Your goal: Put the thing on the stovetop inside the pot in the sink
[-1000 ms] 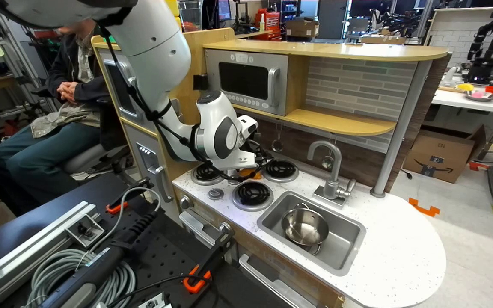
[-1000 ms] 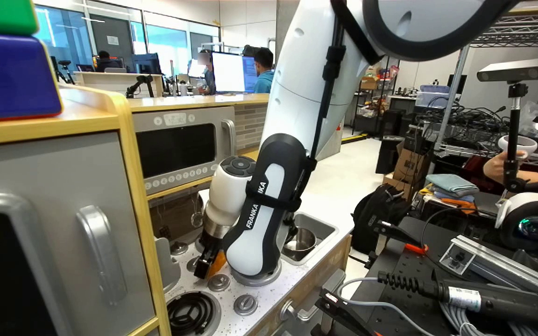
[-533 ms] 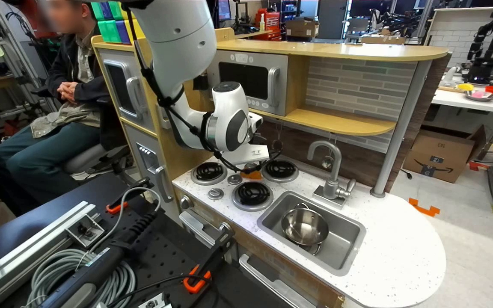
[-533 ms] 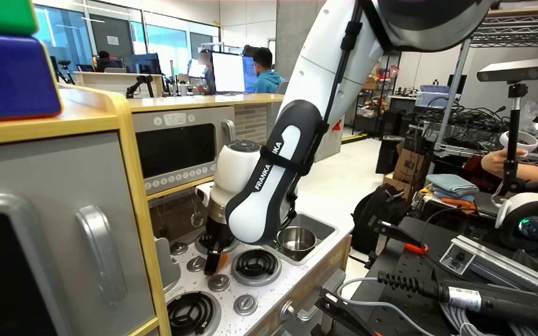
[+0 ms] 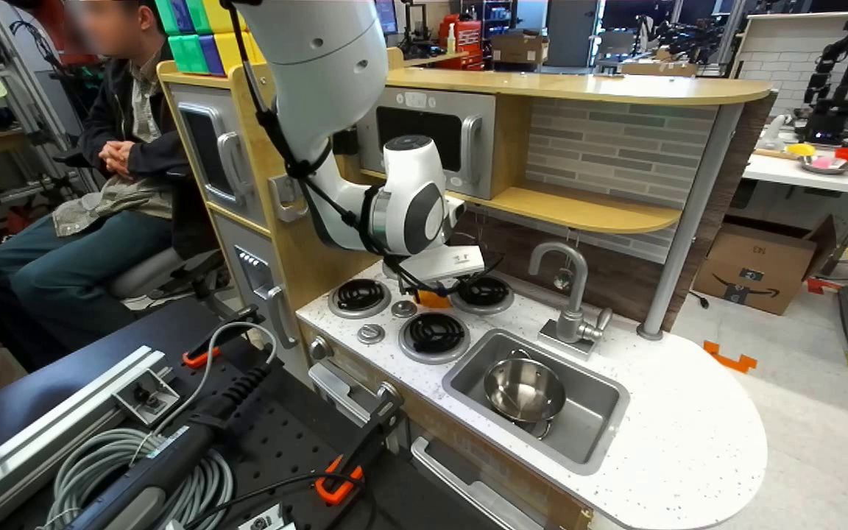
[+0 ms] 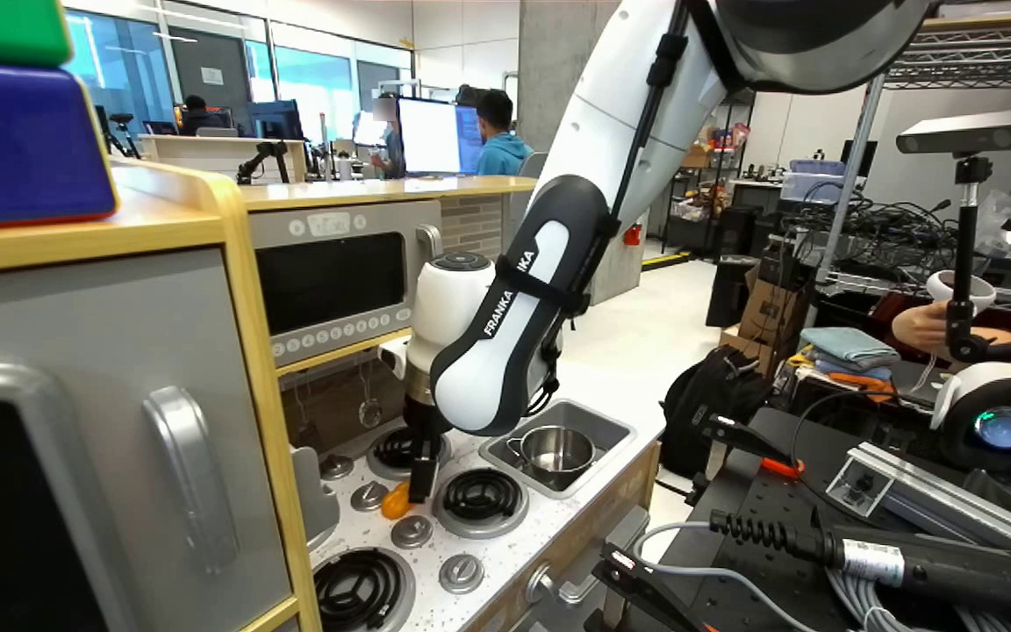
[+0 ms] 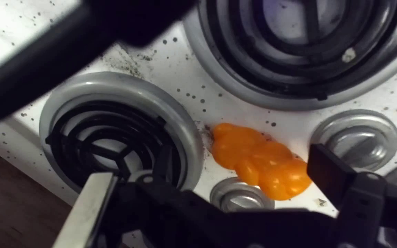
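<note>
I'm losing part of the orange lump (image 5: 434,299) behind the arm (image 5: 413,177) in an exterior view; a sitter's face (image 5: 104,29) is looking blurred.

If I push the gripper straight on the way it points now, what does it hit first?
Probably the orange object: in the wrist view it shows between the fingers of the open gripper. Depth is unclear, so a finger might touch the stovetop first.

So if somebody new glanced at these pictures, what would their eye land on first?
Probably the big white robot arm bent over the stovetop in both exterior views. Next comes the bright orange object, lying on the stovetop and framed by the open gripper in the wrist view. The shiny pot in the sink would likely draw a glance too.
</note>
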Controlling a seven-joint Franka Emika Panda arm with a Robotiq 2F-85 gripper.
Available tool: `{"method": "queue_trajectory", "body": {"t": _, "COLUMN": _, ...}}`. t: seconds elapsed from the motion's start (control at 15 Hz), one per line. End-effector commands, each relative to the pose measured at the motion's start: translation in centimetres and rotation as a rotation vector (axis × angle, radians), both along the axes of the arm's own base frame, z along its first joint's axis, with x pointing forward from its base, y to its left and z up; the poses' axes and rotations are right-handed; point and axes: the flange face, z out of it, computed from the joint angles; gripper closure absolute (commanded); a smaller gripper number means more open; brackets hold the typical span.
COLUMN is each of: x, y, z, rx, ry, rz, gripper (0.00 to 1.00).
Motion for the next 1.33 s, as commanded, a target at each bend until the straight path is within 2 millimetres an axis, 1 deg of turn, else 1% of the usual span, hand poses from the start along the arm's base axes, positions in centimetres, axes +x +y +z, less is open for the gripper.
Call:
{"method": "queue_trajectory", "body": {"t": 0.0, "x": 1.1, "y": 0.0, "z": 0.0, "rx": 0.015, "ry": 0.003, "rz": 0.036, "gripper": 0.00}}
{"method": "queue_trajectory", "body": {"t": 0.2, "x": 0.8, "y": 0.9, "z": -0.4, "rx": 0.042, "ry": 0.009, "rz": 0.070, "gripper": 0.00}}
{"method": "queue_trajectory", "body": {"t": 0.33, "x": 0.0, "y": 2.3, "z": -0.9, "rx": 0.057, "ry": 0.021, "rz": 0.097, "gripper": 0.00}}
{"method": "queue_trajectory", "body": {"t": 0.47, "x": -0.3, "y": 3.0, "z": -1.2, "rx": 0.063, "ry": 0.031, "rz": 0.113, "gripper": 0.00}}
{"method": "queue_trajectory", "body": {"t": 0.67, "x": -0.2, "y": 2.8, "z": -1.3, "rx": 0.050, "ry": 0.029, "rz": 0.107, "gripper": 0.00}}
{"method": "queue_trajectory", "body": {"t": 0.93, "x": 0.2, "y": 1.7, "z": -1.5, "rx": 0.034, "ry": 0.033, "rz": 0.084, "gripper": 0.00}}
{"method": "queue_trajectory", "body": {"t": 1.13, "x": 0.3, "y": 0.8, "z": -2.5, "rx": 0.041, "ry": 0.060, "rz": 0.060, "gripper": 0.00}}
{"method": "queue_trajectory", "body": {"t": 1.27, "x": 0.3, "y": 0.8, "z": -3.0, "rx": 0.048, "ry": 0.092, "rz": 0.048, "gripper": 0.01}}
